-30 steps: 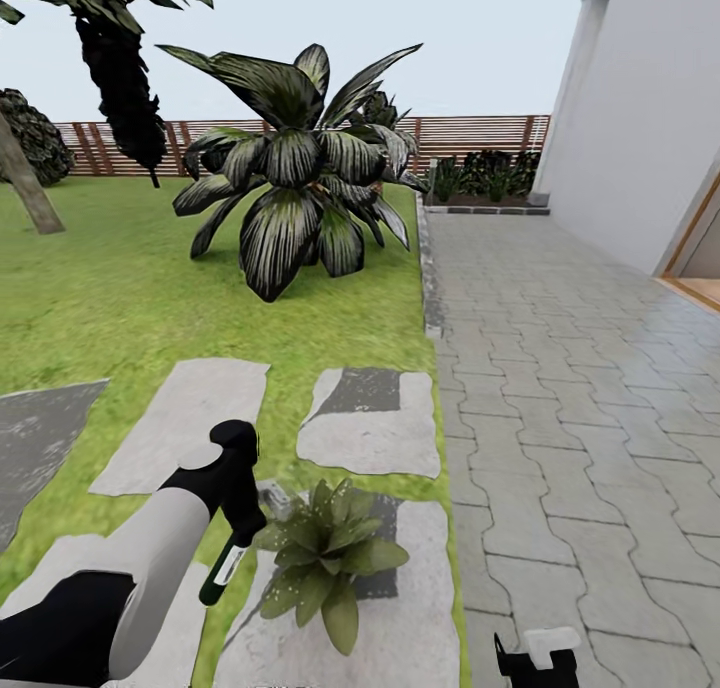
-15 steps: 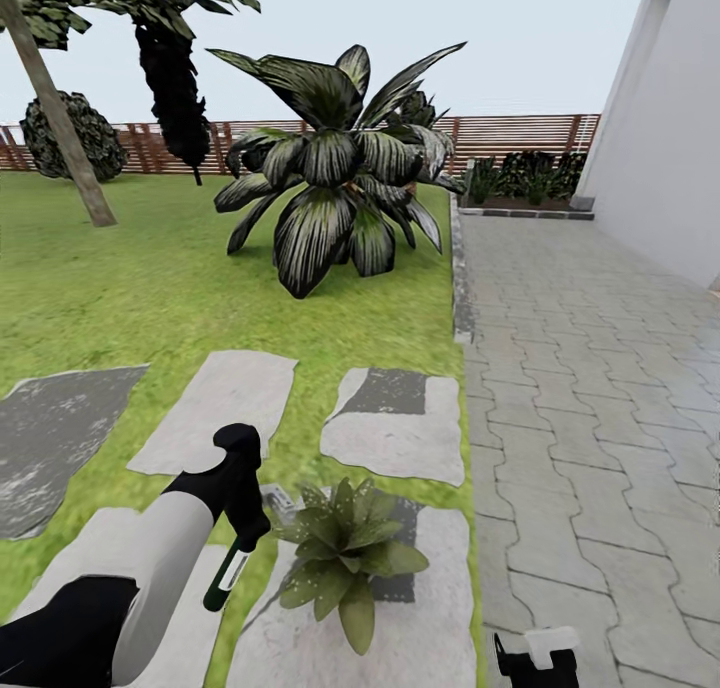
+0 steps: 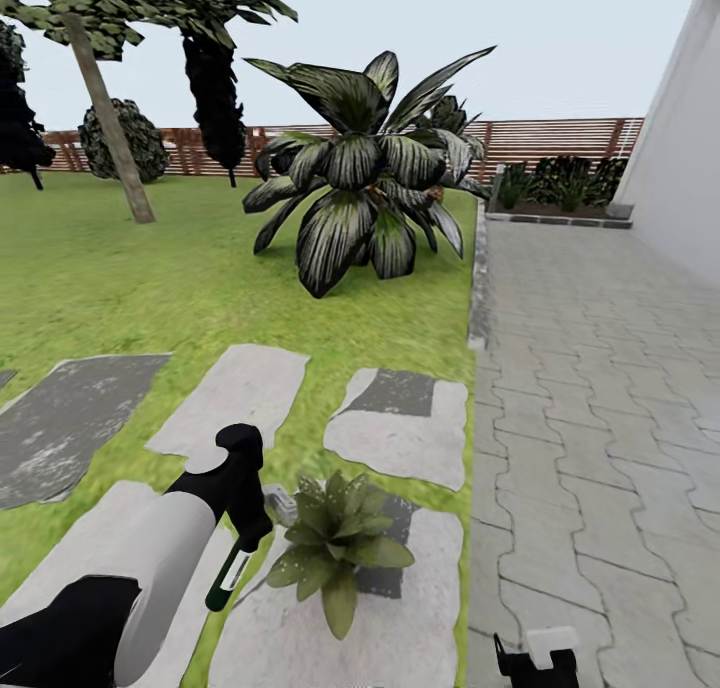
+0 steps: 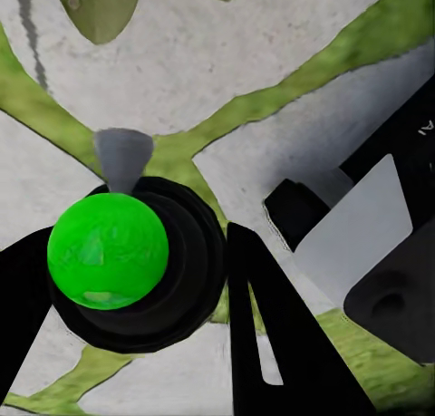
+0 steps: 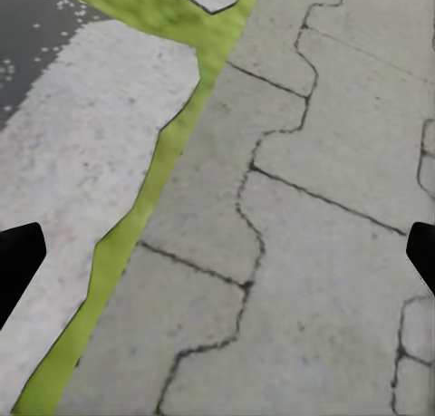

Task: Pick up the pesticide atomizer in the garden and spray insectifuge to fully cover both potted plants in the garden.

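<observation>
**Green-bodied sprayer held beside the small rosette**

Green and dark, the small hand-sized pesticide atomizer (image 3: 226, 575) is held upright in the black left gripper (image 3: 243, 528), just beside the low potted plant with broad pointed green leaves (image 3: 338, 541). The left wrist view is showing what the head view is not: the bottle's round bright-green end (image 4: 108, 250) sitting in a black collar between the black fingers (image 4: 272, 343), which are closing on it, with a grey cone-shaped tip pointing toward a leaf above pale stone. From the head view, the plant is standing on a flat grey irregular stepping stone (image 3: 400, 618) set in the green lawn (image 3: 150, 278). A white strip is showing on the bottle's side, but no writing on it can be read.

The right gripper (image 3: 538, 658) is sitting low at the frame edge over the grey interlocking paving (image 3: 600, 388); in the right wrist view its black fingertips (image 5: 18, 262) are standing wide apart at opposite edges, with paving and a grass seam between them.

Beyond, a large striped-leaf palm (image 3: 365, 168) is rising from the grass, with tree trunks, a round dark bush (image 3: 125, 140), a brown horizontal-slat wooden fence (image 3: 560, 138) and a white wall (image 3: 690, 148) around.
</observation>
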